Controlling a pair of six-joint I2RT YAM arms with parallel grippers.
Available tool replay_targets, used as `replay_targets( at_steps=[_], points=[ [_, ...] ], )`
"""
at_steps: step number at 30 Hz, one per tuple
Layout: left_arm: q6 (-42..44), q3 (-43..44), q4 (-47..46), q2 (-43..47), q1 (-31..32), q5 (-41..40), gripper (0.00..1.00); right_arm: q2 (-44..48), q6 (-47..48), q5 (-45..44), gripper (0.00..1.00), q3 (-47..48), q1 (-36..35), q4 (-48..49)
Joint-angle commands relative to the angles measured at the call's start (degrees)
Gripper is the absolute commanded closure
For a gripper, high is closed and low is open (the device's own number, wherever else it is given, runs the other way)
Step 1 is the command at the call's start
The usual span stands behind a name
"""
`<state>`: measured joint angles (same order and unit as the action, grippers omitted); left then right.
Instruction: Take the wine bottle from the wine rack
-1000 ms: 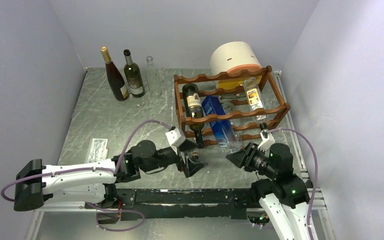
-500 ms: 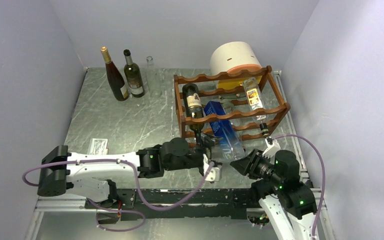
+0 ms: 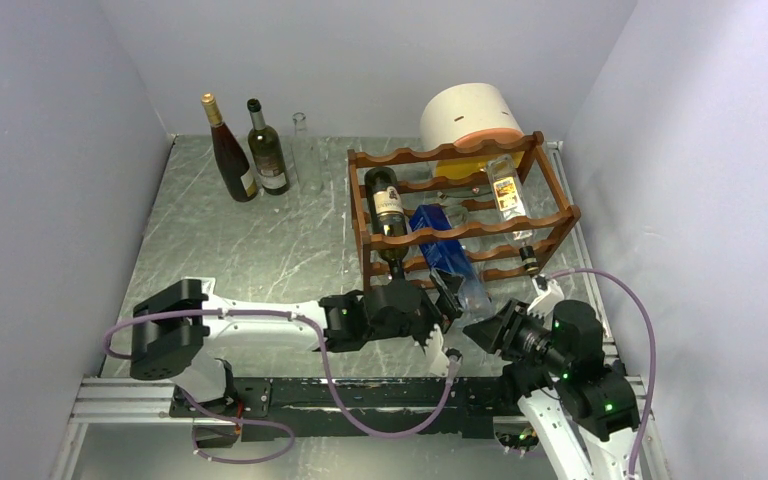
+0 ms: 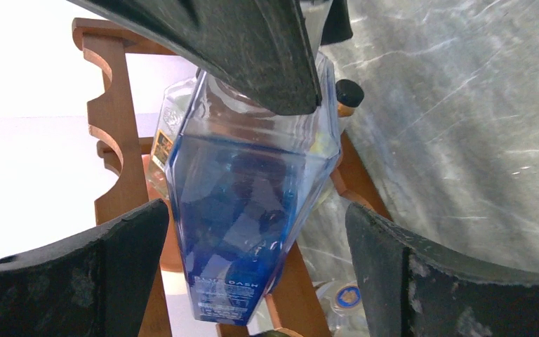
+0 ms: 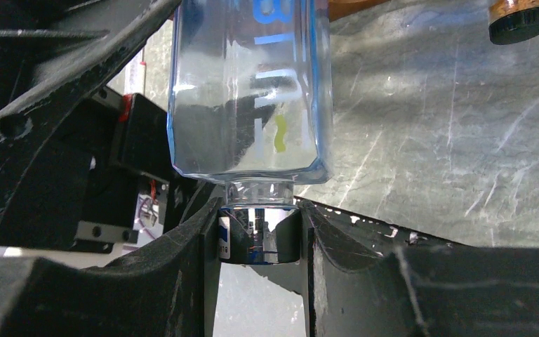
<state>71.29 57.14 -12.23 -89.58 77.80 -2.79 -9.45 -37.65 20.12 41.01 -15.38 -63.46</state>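
Note:
The reddish-brown wine rack (image 3: 440,155) stands at the right of the table. A blue square bottle (image 3: 445,255) lies in its middle tier, neck toward me. My right gripper (image 3: 485,328) is shut on that bottle's silver cap (image 5: 256,239), below its clear shoulder (image 5: 253,91). My left gripper (image 3: 440,300) is open. Its fingers stand on either side of the blue bottle (image 4: 245,210) without touching it, with a rack rail (image 4: 116,133) behind. The left gripper (image 4: 256,214) holds nothing.
A dark wine bottle (image 3: 387,210) and a clear labelled bottle (image 3: 507,190) also lie in the rack. A white-and-orange cylinder (image 3: 470,115) stands behind it. Two upright bottles (image 3: 230,150) and a clear glass (image 3: 300,135) stand at the back left.
My left arm has swung right and brought its open gripper up to the blue bottle. My right gripper has stayed on the bottle's cap and shifted slightly toward the front.

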Motion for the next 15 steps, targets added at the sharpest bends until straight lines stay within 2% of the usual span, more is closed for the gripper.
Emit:
replay_targets(
  at_steps=[1, 5, 15],
  points=[
    [6.2, 2.0, -6.5, -2.4, -0.8, -1.0, 0.01, -0.4, 0.8, -0.7, 1.00, 2.2, -0.1, -3.4],
    [9.2, 4.0, -6.9, -5.5, -1.3, -2.0, 0.01, -0.3, 0.8, -0.1, 1.00, 3.0, -0.1, -3.6],
    [10.9, 11.1, -3.0, -11.0, -3.3, -1.2, 0.10, 0.0, 1.5, -0.4, 1.00, 4.4, -0.1, -5.0]
  ],
)
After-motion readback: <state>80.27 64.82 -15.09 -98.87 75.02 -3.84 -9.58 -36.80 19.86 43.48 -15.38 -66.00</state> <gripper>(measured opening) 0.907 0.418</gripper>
